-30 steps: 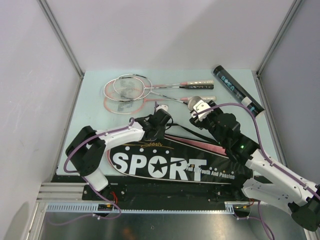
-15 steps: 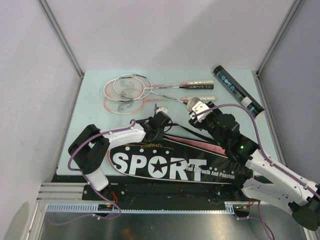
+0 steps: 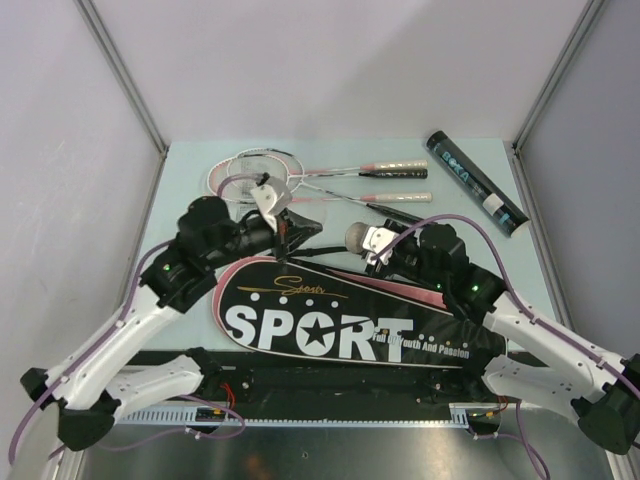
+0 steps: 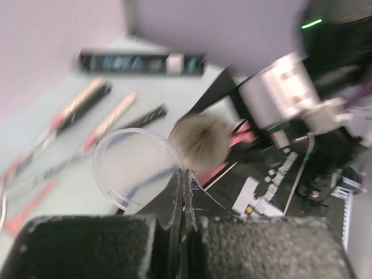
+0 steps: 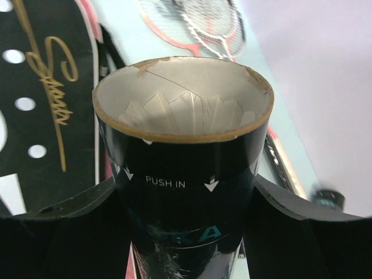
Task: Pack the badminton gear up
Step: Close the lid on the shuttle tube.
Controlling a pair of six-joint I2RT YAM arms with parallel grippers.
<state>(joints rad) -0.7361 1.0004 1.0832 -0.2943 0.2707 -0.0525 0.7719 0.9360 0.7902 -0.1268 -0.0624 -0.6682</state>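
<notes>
My right gripper (image 5: 183,204) holds a dark tube (image 5: 183,151) marked "PUSH IN". Its open end (image 3: 357,237) points left, with white shuttlecock feathers (image 5: 186,110) inside. My left gripper (image 4: 185,173) is shut, pinching the rim of a clear round lid (image 4: 135,168). It faces the tube's open end (image 4: 200,144) from a short way off. In the top view the left gripper (image 3: 308,228) hovers above the bag's upper edge. Pink-and-white rackets (image 3: 300,180) lie at the back of the table. A second dark tube (image 3: 475,183) lies at the back right.
A black racket bag (image 3: 330,320) printed "SPORT" lies across the front of the table, under both arms. Its black strap (image 3: 400,215) trails toward the rackets. Grey walls with metal posts (image 3: 120,70) close in the table on the left, back and right.
The left gripper has closed and lifted up, away from the bag's edge. The right gripper has swung the tube's open end leftward toward it.
</notes>
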